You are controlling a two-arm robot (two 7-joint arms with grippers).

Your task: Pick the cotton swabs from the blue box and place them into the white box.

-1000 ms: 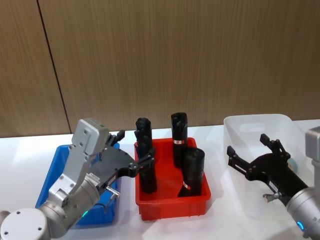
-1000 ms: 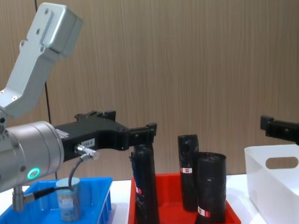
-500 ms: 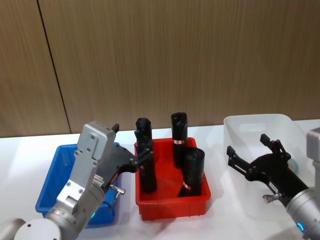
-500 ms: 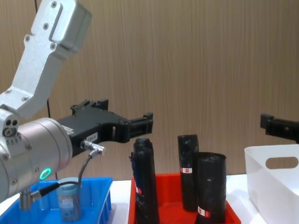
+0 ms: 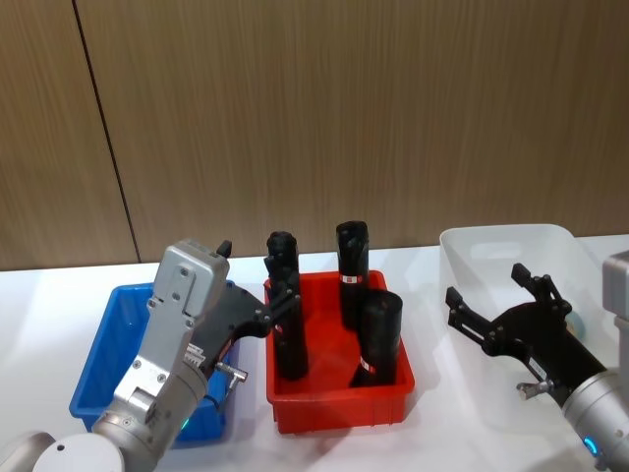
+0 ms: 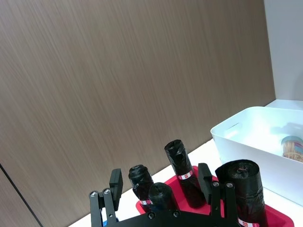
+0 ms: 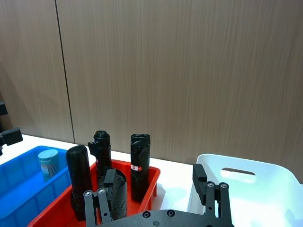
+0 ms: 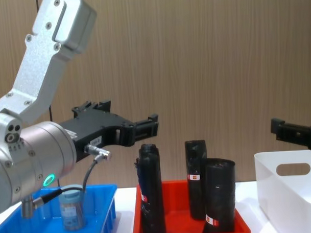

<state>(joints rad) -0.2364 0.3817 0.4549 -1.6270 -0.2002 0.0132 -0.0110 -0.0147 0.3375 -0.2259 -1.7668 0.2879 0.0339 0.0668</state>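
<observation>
For the left tool (image 6: 160, 182): spread wide, gripping nothing, raised well above the blue box (image 8: 106, 200) and aimed sideways toward the red tray (image 5: 339, 413) rather than down. For the cotton swabs (image 8: 72, 209): upright on the floor of the blue box, lid up, long axis vertical, below the tool and back under the arm's wrist, not out ahead of the fingertips. Probably calls, then, for a tilt downward and a draw back toward the robot before any descent (a judgement, nothing more). Nearer by far on the left side; over on the right, the right tool (image 5: 486, 285), also spread wide and gripping nothing, hovering at the near side of the white box (image 5: 501, 241), well apart from the blue box. Inside the white box, a second jar (image 6: 292, 147). Between the two boxes on the tabletop (image 5: 49, 295), the red tray with its tall black rolls (image 5: 376, 334); closest of these, the nearest roll (image 8: 150, 191), just beside the blue box's right wall and under the left tool's outstretched finger in the chest view, likely to be clipped on a careless swing. Also near the jar, a cable (image 8: 85, 175) looping down from the left arm.
</observation>
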